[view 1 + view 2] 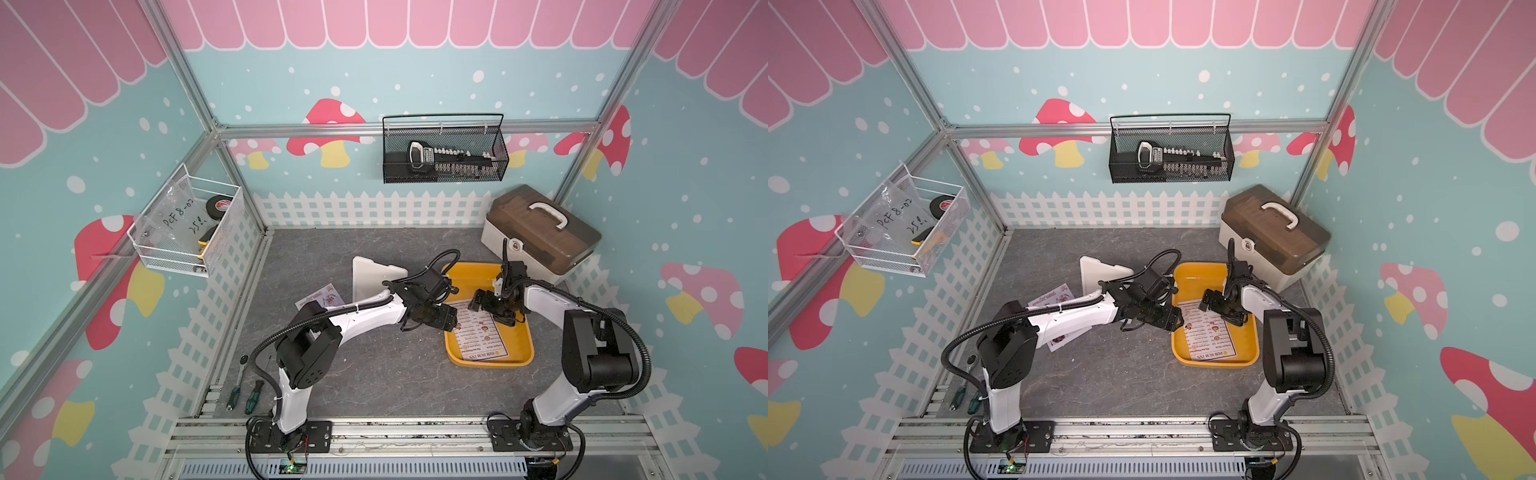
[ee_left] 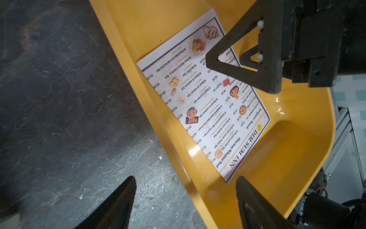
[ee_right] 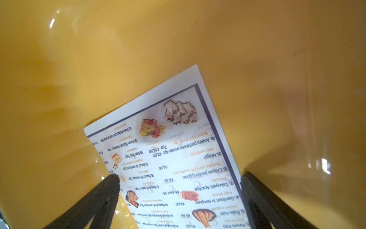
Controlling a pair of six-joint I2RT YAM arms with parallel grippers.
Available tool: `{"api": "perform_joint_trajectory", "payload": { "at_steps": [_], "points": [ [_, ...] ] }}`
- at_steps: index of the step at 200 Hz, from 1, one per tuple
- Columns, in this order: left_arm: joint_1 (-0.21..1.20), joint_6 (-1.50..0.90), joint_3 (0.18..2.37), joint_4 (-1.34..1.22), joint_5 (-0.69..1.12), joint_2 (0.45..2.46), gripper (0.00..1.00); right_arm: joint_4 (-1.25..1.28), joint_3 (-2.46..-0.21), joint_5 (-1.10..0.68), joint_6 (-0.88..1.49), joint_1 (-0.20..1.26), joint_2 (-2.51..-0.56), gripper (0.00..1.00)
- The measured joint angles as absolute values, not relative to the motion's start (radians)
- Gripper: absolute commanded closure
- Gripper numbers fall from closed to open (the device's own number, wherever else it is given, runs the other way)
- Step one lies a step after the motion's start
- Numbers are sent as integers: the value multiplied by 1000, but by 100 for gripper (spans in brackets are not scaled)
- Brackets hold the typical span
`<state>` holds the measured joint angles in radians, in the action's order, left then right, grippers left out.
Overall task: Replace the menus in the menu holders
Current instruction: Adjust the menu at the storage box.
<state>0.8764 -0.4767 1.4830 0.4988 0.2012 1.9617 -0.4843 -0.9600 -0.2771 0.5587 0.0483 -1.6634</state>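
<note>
DIM SUM INN menu (image 1: 482,333) lies flat and face up in the yellow tray (image 1: 520,348), right of centre on the table (image 1: 374,374). Other menu (image 1: 320,296), red heading, lies on the table at left, partly under my left arm. Menu holder (image 1: 370,276) stands just beyond it, apparently empty.

My right pincer (image 3: 179,176) is wide, empty, low over the far half of the sheet, prongs astride its width. My left pincer (image 2: 185,179) is wide too, empty, straddling the tray's left rim.

Handling, my guess: single paper sheet, near weightless, floppy, creases easily. Tray floor looks glossy, so it should slide. Flat, it offers no edge to pinch. Best hold probably the left long edge, dragged up the tray wall.
</note>
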Motion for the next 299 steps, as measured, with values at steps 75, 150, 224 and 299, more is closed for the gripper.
{"api": "perform_joint_trajectory", "payload": {
  "at_steps": [75,150,224,299],
  "points": [
    [876,-487,1488,487,208,1962,20,-629,-978,-207,532,60,-1659,2],
    [876,-490,1488,471,230,1962,20,-612,-975,-260,535,100,-1666,2],
    [876,-494,1488,458,240,1962,20,-570,-971,-356,581,134,-1670,1],
    [869,-499,1488,458,220,1962,27,-533,-977,-406,614,177,-1682,2]
  ]
}}
